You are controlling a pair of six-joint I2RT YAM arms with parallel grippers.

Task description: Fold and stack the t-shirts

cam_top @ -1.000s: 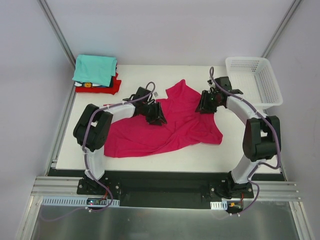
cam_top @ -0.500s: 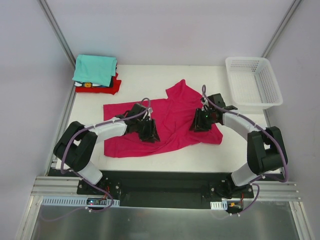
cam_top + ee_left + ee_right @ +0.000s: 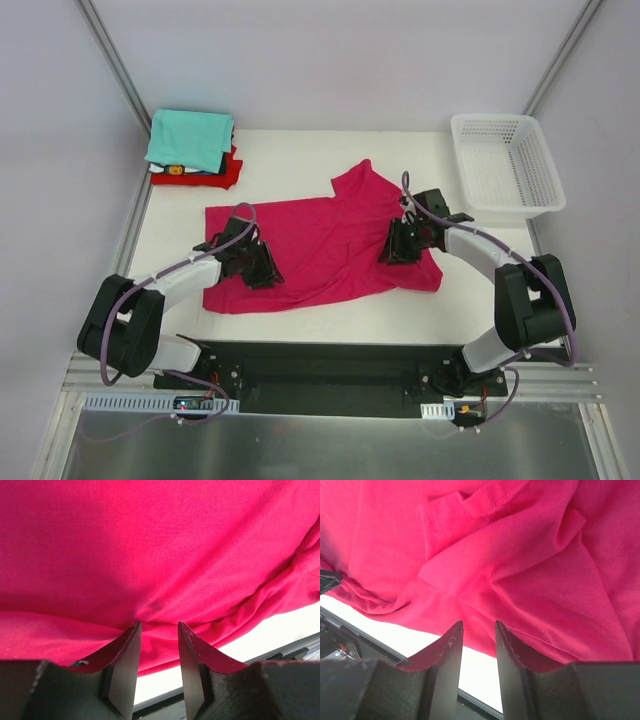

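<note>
The magenta-pink t-shirt [image 3: 320,235] lies spread on the white tabletop [image 3: 290,150], between the two arms. It is mostly flat on its left part. On the right part it is wrinkled, and one corner points to the far side. Its near edge lies close to the near edge of the tabletop.

The left tool [image 3: 265,275] is low over the near left part of this shirt. In the left wrist view the left tool [image 3: 159,625] has its jaws a little spread, with a narrow gap between them. A soft fold of the pink cloth runs just at the tips. Whether the tips pinch this fold, I cannot tell.

The right tool [image 3: 392,252] is over the right part of the shirt. In the right wrist view the right tool [image 3: 477,624] also has a narrow gap between its jaws, over crumpled cloth, with a hem showing further off. No cloth is seen inside the gap.

In the far left corner a folded teal t-shirt [image 3: 190,138] lies on top of a stack, with a red t-shirt [image 3: 228,172] under it. A white mesh basket [image 3: 505,160] stands in the far right corner, well apart from the shirt.
</note>
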